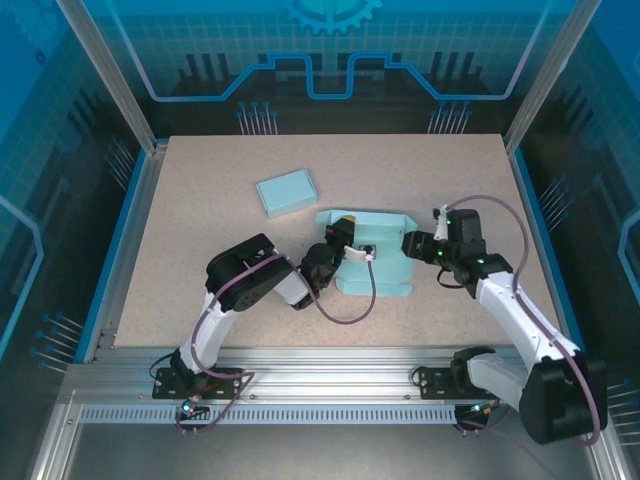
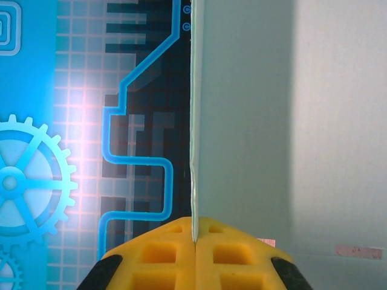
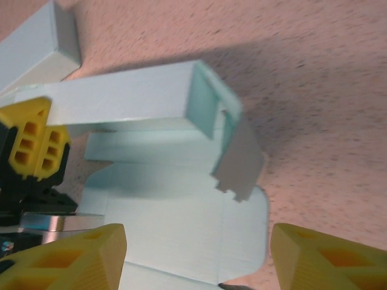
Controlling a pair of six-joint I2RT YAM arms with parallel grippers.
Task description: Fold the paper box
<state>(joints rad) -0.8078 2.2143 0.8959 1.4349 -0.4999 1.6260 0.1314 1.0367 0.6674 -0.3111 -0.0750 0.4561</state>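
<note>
Jaws of the left gripper (image 2: 195, 240) are pressed together, pinching 1 upright wall (image 2: 254, 121) of the paper box (image 1: 378, 272), which lies mid-table between both arms. Right gripper (image 3: 196, 257) is spread just right of the box, facing its loose end flap (image 3: 237, 162). The wall's long axis runs toward it, so that arm is nearer.

Yellow moulded pads (image 2: 157, 260) of the left gripper (image 2: 195, 240) pressed together on the thin lower edge of a pale blue-green paper panel (image 2: 254, 121). Panel stands upright, seen edge-on. Left background: blue wall graphic with printed gear (image 2: 24, 181).
</note>
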